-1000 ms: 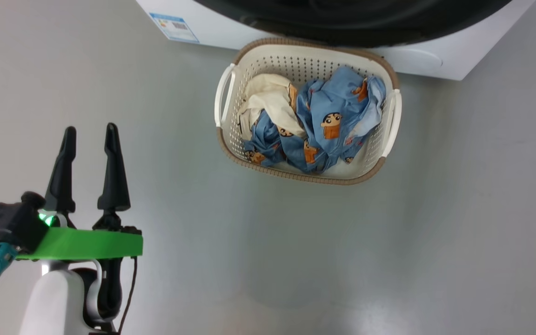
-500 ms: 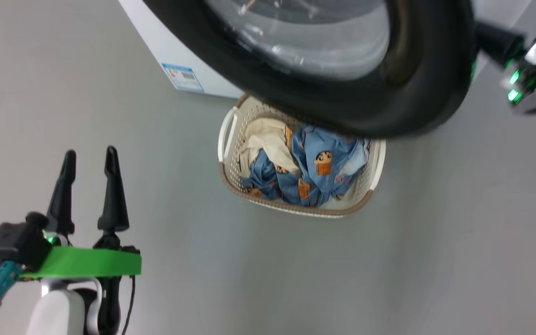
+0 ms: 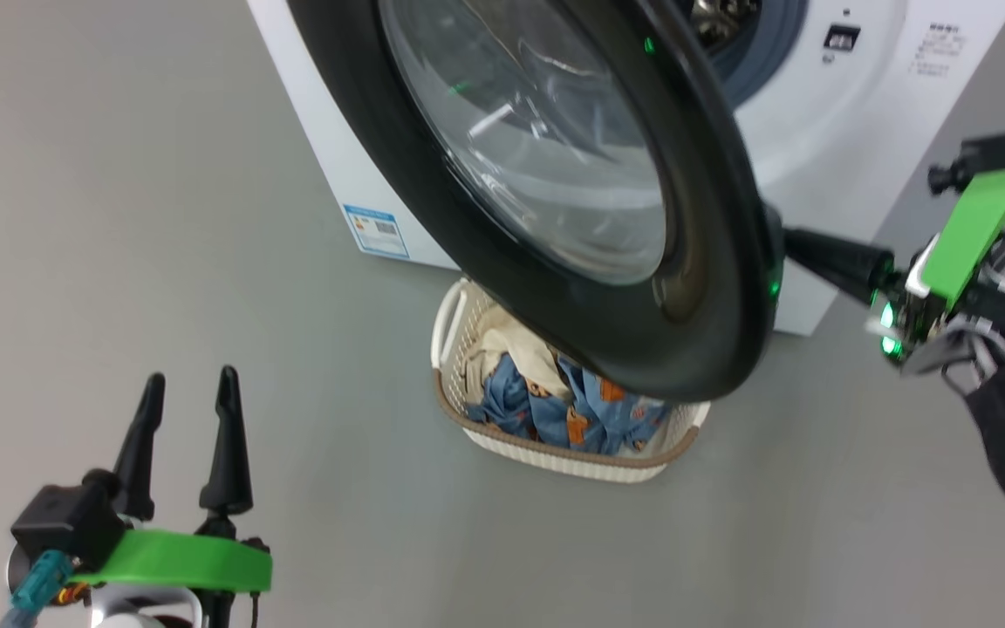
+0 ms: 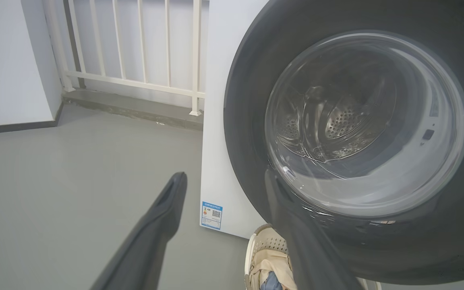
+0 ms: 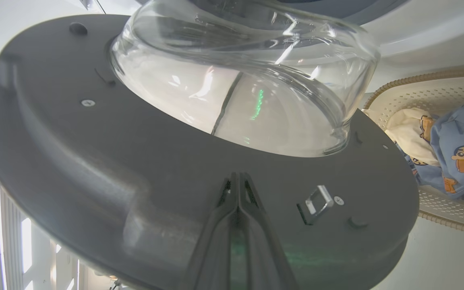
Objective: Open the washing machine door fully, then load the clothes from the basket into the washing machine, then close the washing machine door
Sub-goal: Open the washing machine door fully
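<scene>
The washing machine door (image 3: 712,349) stands partly swung out from the white washing machine (image 3: 825,131) and hangs over the basket (image 3: 555,455). The clothes (image 3: 546,410), blue printed and cream, lie in the basket. My right gripper (image 3: 795,244) is shut, its tips against the door's inner face beside the free edge. In the right wrist view the right gripper (image 5: 238,177) presses the grey inner face of the door (image 5: 95,153) below the glass bulge. My left gripper (image 3: 190,384) hangs open and empty at the lower left, well away from the basket. In the left wrist view the left gripper (image 4: 224,177) faces the door (image 4: 248,80).
Grey floor (image 3: 119,218) spreads to the left and in front of the basket. A white railing (image 4: 135,60) and a wall stand behind the machine's left side. A blue label (image 3: 376,231) marks the machine's lower corner. The steel drum (image 3: 716,17) shows past the door.
The head camera has tilted up, bringing the machine and my right gripper into view. The door has swung farther out over the basket. My left gripper has stayed open.
</scene>
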